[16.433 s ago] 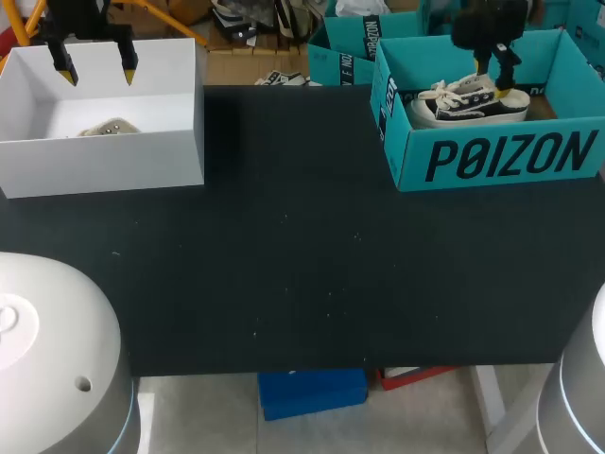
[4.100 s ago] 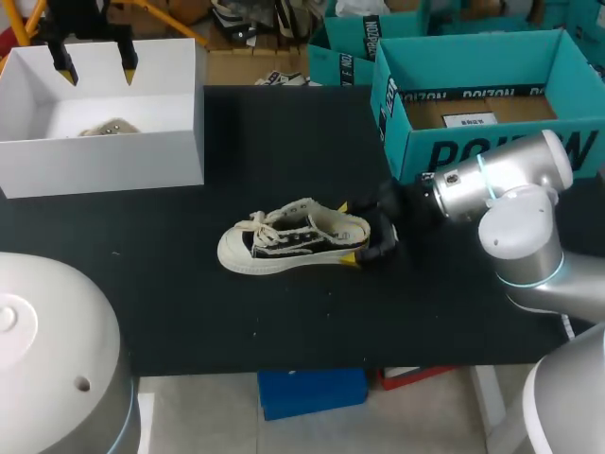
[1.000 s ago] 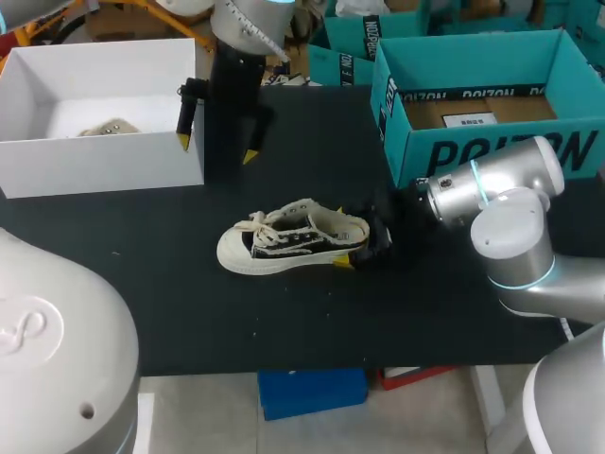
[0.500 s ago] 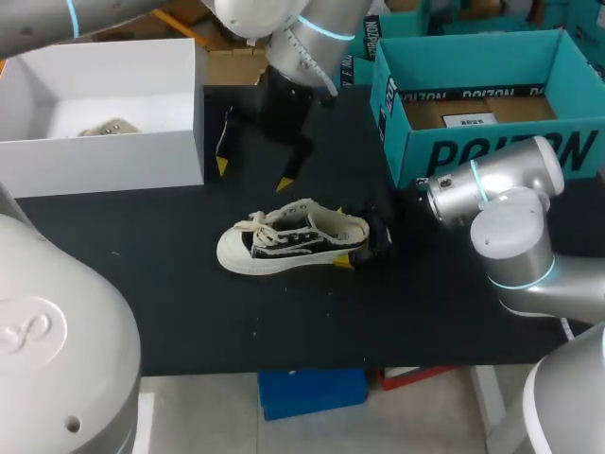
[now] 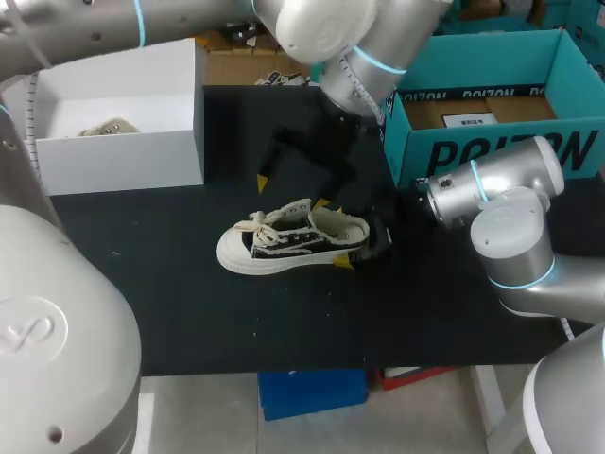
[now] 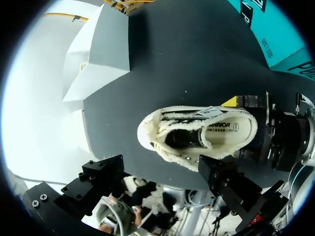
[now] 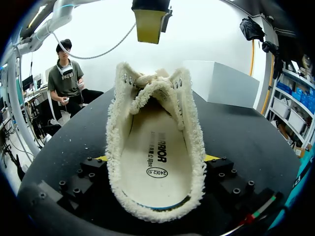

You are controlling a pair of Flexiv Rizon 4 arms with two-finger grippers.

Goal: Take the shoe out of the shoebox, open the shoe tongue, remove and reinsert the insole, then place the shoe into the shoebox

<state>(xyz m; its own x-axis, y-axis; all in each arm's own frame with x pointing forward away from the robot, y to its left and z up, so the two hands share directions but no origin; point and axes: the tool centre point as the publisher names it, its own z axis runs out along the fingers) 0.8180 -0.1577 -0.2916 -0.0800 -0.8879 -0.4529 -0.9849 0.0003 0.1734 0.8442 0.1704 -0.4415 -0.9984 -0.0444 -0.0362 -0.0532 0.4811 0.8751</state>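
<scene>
A cream and black low sneaker (image 5: 291,238) lies on its sole in the middle of the black table (image 5: 189,303), toe toward the white box. My right gripper (image 5: 354,235) is shut on its heel, one yellow-tipped finger (image 7: 101,158) against each side. The printed cream insole (image 7: 152,164) lies inside the shoe (image 7: 155,147), under the laced tongue (image 7: 150,86). My left gripper (image 5: 292,192) hangs open just above the shoe (image 6: 197,135), apart from it, fingers straddling its mouth. One of its yellow tips (image 7: 150,19) shows above the toe. The teal shoebox (image 5: 492,156) stands at the back right.
A white open box (image 5: 123,156) stands at the back left with a beige item (image 5: 106,127) inside. My left arm (image 5: 189,24) spans the back of the table. Bare black tabletop lies in front of the shoe.
My left arm has swung from beside the white box to the right and down, and its open gripper now hangs over the shoe. The shoe and the right gripper have moved from the teal box to the table.
</scene>
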